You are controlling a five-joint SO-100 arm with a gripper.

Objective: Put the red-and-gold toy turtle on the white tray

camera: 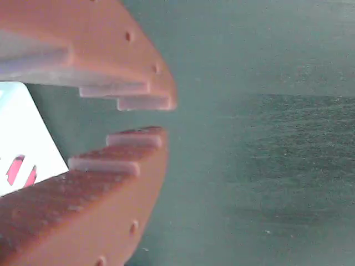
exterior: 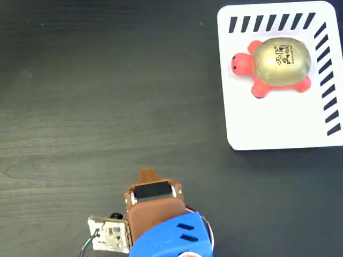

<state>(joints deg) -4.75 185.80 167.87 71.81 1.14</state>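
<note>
The turtle point(exterior: 273, 65) lies on the tray point(exterior: 278, 126) in the fixed view, in the tray's upper half, with its long axis running left to right across the picture. Its red head points left, toward the tray's left edge, and the gold shell with its black printed mark faces up; a red foot shows below the shell and a red bit sticks out at the right end. The tray sits at the upper right of the dark wooden table point(exterior: 96, 96), with black diagonal stripes along its top and right edges; its right side is cut off by the picture's border. Nothing else lies in the tray. The arm point(exterior: 161, 225) is at the bottom edge, well apart from the tray, brown at its front with a blue housing behind and a small circuit board beside it; its lower part is cut off, and its fingers cannot be made out from this angle. In the wrist view the gripper point(camera: 141, 117) holds nothing, its stepped orange fingers point(camera: 111, 166) close together with only a narrow gap at the tips. Behind them, at the left edge, a white corner with blurred reddish marks shows.
</note>
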